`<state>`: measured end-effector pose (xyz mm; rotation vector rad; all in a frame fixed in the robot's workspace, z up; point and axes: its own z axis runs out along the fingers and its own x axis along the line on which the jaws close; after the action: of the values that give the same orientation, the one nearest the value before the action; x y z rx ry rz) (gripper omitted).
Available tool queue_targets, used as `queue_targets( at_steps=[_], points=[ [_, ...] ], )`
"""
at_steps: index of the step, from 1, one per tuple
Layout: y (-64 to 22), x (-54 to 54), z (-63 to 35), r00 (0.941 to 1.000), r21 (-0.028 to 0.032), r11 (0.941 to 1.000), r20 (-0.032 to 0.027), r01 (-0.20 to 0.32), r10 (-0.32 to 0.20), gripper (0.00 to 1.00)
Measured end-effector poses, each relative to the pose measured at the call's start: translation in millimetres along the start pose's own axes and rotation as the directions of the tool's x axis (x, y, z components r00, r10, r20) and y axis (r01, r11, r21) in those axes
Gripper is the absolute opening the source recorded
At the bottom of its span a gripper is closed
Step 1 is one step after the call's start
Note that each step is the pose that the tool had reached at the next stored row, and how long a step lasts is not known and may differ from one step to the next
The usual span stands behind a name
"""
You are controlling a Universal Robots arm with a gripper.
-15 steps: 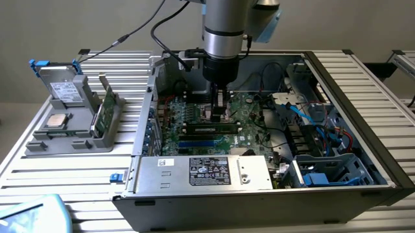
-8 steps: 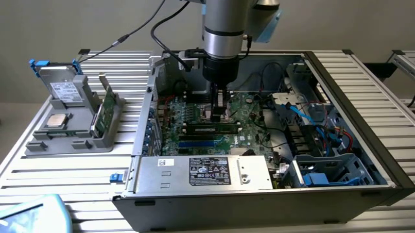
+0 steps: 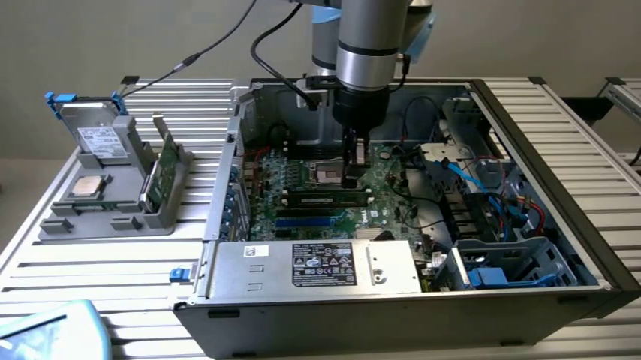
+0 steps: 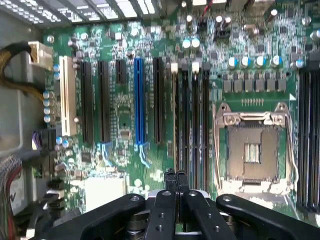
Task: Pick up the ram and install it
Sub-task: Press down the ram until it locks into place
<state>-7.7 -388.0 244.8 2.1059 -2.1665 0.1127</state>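
Slatted aluminium surface carries an open computer case. Inside it, past the power supply, the ram lies seated in a motherboard slot. Directly beyond it, the gripper hangs above the board, fingers pressed together, holding nothing, beside the empty processor socket.
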Motion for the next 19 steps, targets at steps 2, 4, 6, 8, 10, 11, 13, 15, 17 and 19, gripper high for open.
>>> queue_targets(
  at_steps=[2,4,6,8,10,11,13,15,17,19],
  points=[
    [-1.5,0.0,-0.1,1.0000,0.0000,1.0000,-0.0001,0.000,0.000,0.11],
    [-1.6,-0.3,0.9,1.0000,0.0000,1.0000,0.0001,0.000,0.000,0.11],
    [-1.7,-0.8,4.1,1.0000,0.0000,1.0000,-0.0001,0.000,0.000,0.11],
    [-1.8,-1.4,7.6,1.0000,0.0000,1.0000,-0.0001,0.000,0.000,0.11],
    [-1.9,-2.1,11.0,1.0000,0.0000,1.0000,-0.0001,0.000,0.000,0.11],
    [-1.9,-2.4,12.8,1.0000,0.0000,1.0000,0.0000,0.000,0.000,0.11],
    [-2.0,-3.0,16.0,1.0000,0.0000,1.0000,0.0000,0.000,0.000,0.11],
    [-2.1,-3.3,18.6,1.0000,-0.0003,1.0000,-0.0014,0.000,0.000,0.11],
    [-2.1,-3.7,21.0,1.0000,-0.0005,1.0000,-0.0013,0.000,0.000,0.11],
    [-2.1,-3.9,21.4,1.0000,-0.0002,1.0000,-0.0004,0.000,0.000,0.11]
  ],
)
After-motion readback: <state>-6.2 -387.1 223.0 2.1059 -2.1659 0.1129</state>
